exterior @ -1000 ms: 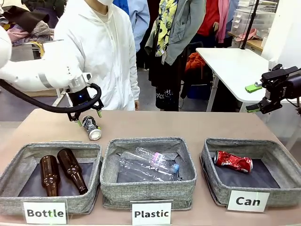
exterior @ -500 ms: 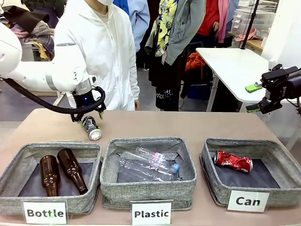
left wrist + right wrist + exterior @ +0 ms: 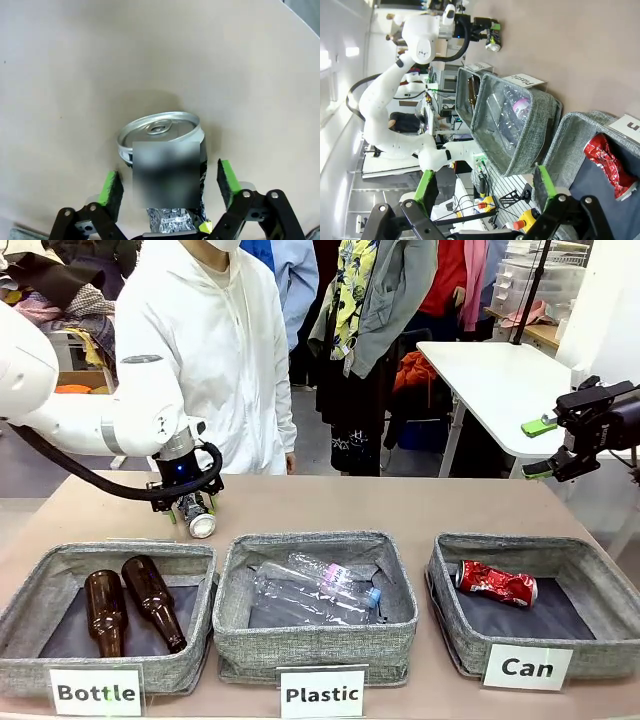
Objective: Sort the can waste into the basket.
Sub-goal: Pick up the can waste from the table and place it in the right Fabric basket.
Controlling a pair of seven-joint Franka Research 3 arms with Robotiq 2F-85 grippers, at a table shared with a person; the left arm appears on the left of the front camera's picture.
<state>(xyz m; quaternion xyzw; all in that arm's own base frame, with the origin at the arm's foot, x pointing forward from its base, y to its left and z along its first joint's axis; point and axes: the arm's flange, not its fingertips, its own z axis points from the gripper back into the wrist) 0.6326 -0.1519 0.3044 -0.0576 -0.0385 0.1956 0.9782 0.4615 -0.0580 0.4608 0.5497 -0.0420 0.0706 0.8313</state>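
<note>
A dark crushed can [image 3: 197, 514] with silver ends lies on the table behind the "Bottle" basket. My left gripper [image 3: 191, 512] has come down over it, open, one green pad on each side; in the left wrist view the can [image 3: 162, 150] sits between the pads [image 3: 112, 188], silver top toward the camera, with small gaps either side. A red crushed can [image 3: 496, 583] lies in the grey basket [image 3: 600, 648] labelled "Can" at the right. My right gripper [image 3: 540, 448] hangs open high at the far right, holding nothing. The right wrist view shows the red can [image 3: 606, 166] in that basket [image 3: 570, 145].
The "Bottle" basket [image 3: 25, 618] holds two brown bottles; the "Plastic" basket [image 3: 315, 640] holds clear bottles. A person in white [image 3: 210, 350] stands at the far side behind the dark can. A white side table [image 3: 500, 380] stands behind on the right.
My left gripper has dropped and shifted slightly right, from above and behind the dark can to straddling it. The right arm and the red can have not moved.
</note>
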